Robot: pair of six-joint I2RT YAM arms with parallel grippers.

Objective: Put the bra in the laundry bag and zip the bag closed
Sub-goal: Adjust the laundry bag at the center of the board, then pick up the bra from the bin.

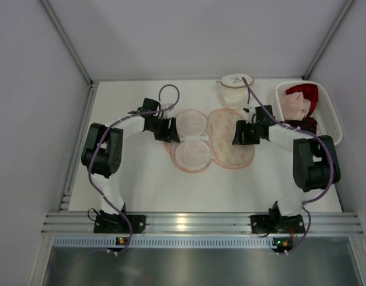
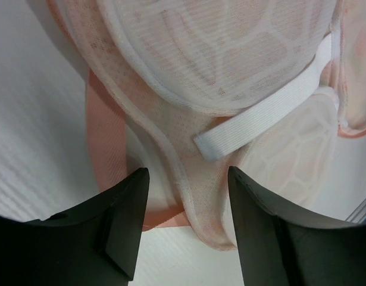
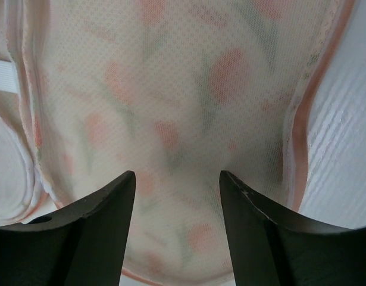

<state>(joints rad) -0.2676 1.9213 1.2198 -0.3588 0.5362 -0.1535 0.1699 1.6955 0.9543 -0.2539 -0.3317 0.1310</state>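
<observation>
Laundry bag (image 1: 231, 142), dotted mesh clamshell, flopped open; left gripper (image 2: 187, 173) at 9 o'clock, right gripper (image 3: 177, 176) at 3, both unclenched.

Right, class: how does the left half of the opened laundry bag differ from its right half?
The left half shows two round white domes; the right half is one peanut-shaped panel. The left half is plain white, crossed by a white elastic strap; the right half has a pink floral print. Both are mesh with pink edging, lying open on the table.
</observation>
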